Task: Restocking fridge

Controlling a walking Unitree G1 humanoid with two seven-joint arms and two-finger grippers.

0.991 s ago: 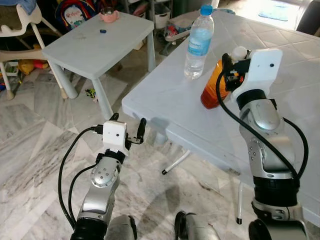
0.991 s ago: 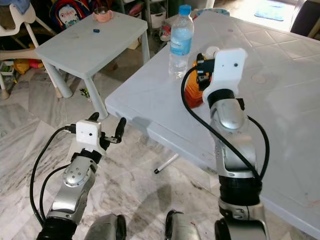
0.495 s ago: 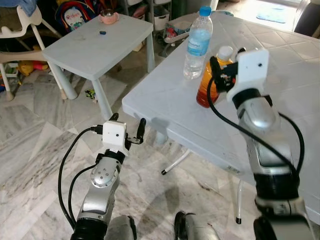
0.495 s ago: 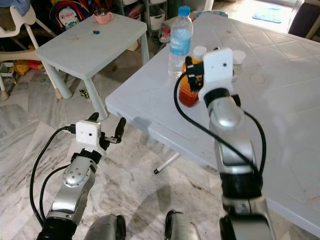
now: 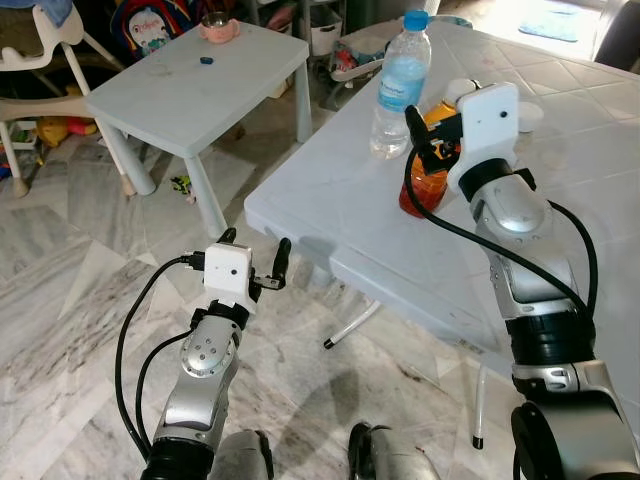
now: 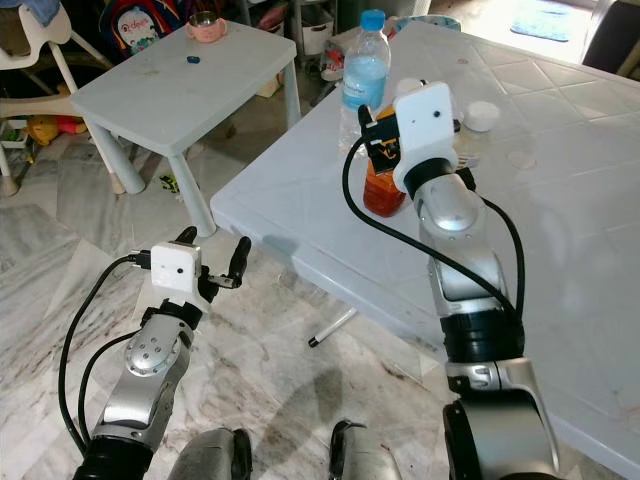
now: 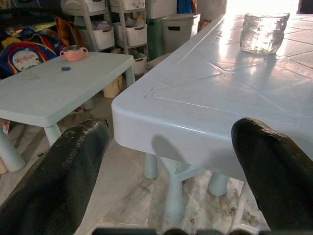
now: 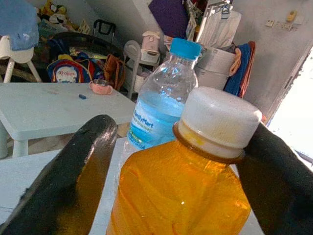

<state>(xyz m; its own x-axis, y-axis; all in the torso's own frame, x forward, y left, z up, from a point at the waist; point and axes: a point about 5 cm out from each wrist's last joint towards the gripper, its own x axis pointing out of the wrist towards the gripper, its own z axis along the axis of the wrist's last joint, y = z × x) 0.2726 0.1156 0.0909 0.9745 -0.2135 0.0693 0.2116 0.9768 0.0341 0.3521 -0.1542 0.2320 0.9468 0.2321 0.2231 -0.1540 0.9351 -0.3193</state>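
Nearest, the left gripper (image 5: pixel 255 262) hangs at about table-top height over the marble floor (image 5: pixel 70 300), just short of the corner of the big white table (image 5: pixel 330 200), its two black fingers spread apart with nothing between them. In the left wrist view the table's rounded edge runs straight across ahead of the fingertips (image 7: pixel 73 161), with open floor and the table's legs below it.

Up on the table, a little in from the near edge, stands the orange juice bottle (image 6: pixel 383 185) with its white cap (image 8: pixel 218 117). The right gripper (image 8: pixel 181 161) reaches to it from the robot's side — one finger on each flank of the bottle, close against it, though whether they press it I cannot tell. Bare tabletop lies between the bottle and the edge.

Just beyond and to the left, the clear water bottle (image 5: pixel 398 85) with a blue cap stands upright, near the juice but apart from it. A clear jar with a white round lid (image 6: pixel 483 115) stands farther right.

Farther left, across a gap of floor, is a small low table (image 5: pixel 190 95) carrying a pink cup (image 5: pixel 216 27) — storage bins and a backpack behind it.
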